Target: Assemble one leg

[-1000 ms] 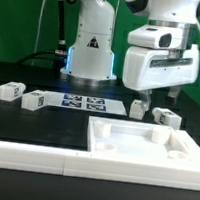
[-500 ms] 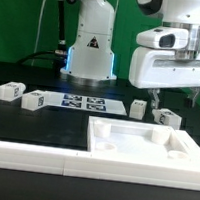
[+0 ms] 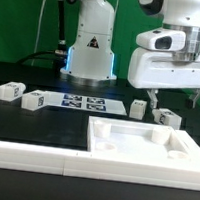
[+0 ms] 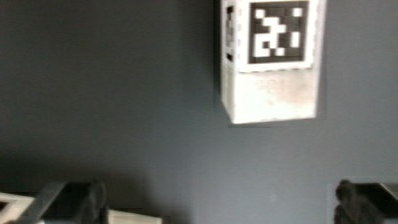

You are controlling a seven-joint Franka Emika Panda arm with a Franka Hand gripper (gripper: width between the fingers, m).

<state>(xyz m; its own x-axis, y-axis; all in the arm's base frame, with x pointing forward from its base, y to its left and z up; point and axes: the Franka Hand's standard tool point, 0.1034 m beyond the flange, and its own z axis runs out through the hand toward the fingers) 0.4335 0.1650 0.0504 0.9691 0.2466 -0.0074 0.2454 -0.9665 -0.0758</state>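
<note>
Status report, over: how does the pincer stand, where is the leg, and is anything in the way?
Pincer open, empty, hovering over the table. Leg lies on the table, not gripped. Nothing seen in the way.

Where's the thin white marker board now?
Exterior view: marker board lies in front of the white robot base, between one small white tagged leg block and another.

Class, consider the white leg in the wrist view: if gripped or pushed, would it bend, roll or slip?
The leg looks like a solid block, so probably stiff. Flat square sides suggest sliding, not rolling. Its smooth faces might slip in the gripper.
</note>
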